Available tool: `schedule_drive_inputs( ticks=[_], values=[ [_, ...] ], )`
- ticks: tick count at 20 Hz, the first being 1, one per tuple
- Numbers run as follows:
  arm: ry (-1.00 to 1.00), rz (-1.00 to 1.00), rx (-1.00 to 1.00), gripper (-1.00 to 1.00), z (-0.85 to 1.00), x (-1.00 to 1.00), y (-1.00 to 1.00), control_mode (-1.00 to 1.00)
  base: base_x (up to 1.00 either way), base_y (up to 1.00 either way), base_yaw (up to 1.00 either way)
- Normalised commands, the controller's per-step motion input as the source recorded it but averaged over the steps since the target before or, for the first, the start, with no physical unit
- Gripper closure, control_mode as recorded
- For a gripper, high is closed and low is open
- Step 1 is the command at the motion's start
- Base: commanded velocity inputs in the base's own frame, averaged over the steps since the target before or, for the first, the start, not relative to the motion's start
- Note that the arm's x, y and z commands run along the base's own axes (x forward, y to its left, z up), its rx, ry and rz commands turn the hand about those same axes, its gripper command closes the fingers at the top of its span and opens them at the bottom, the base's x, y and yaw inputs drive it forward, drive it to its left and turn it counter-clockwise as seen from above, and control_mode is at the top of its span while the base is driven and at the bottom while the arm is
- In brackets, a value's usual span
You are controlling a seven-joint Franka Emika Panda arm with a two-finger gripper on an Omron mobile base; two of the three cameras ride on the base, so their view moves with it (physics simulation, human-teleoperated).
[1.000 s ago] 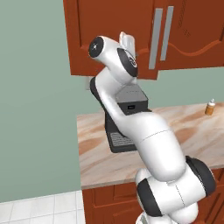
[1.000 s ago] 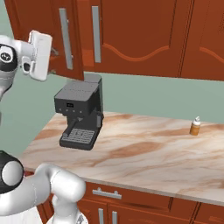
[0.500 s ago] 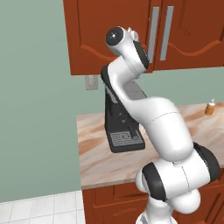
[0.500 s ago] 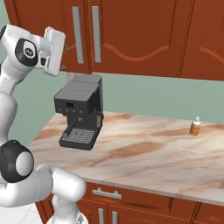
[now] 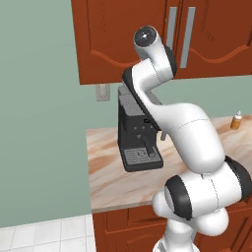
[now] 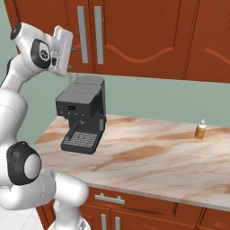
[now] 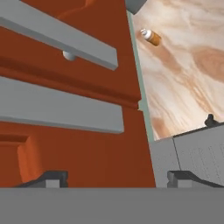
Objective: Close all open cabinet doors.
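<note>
Two reddish-brown cabinet doors point(image 6: 121, 31) meet at a centre seam, their long silver handles point(image 6: 82, 34) side by side, and both lie flush with the cabinet front. In the left base view the same doors point(image 5: 113, 44) look shut, partly behind my arm. My gripper point(image 6: 68, 63) is up against the lower edge of the left door, just left of the handles. From the hand camera the door face point(image 7: 87, 153) is very close, with both handle bars point(image 7: 61, 111) across it. My gripper point(image 7: 118, 179) is open, with nothing between its fingertips point(image 7: 52, 177).
A dark coffee machine point(image 6: 83, 112) stands on the marble counter point(image 6: 148, 157) right under my hand. A small orange bottle point(image 6: 200, 130) sits far right near the wall. More wall-cabinet doors point(image 6: 211, 36) continue to the right. Base cabinets with short handles point(image 6: 108, 197) run below the counter.
The left door, ajar a second ago, has swung flush against the cabinet. My arm has reached up and in toward the cabinet, bringing the hand close to the door's lower edge.
</note>
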Motion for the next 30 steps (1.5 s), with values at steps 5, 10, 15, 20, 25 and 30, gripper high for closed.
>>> schedule_drive_inputs(
  ticks=[5, 10, 15, 20, 25, 30],
  values=[
    [-0.03, 0.13, 0.01, -1.00, -0.07, 0.04, 0.06, -1.00, 0.00, 0.00, 0.00],
    [-0.04, 0.09, 0.00, -1.00, -0.06, 0.02, 0.06, -1.00, 0.00, 0.00, 0.00],
    [0.00, 0.13, 0.00, -1.00, 0.04, -0.18, -0.04, -1.00, 0.00, 0.00, 0.00],
    [0.00, 0.14, 0.04, -1.00, 0.06, -0.41, -0.09, -1.00, 0.00, 0.00, 0.00],
    [0.00, 0.13, 0.00, -1.00, 0.00, -0.37, 0.00, -1.00, 0.00, 0.00, 0.00],
    [-0.05, 0.15, 0.00, -1.00, 0.00, -0.48, -0.05, -1.00, 0.00, 0.00, 0.00]
  ],
)
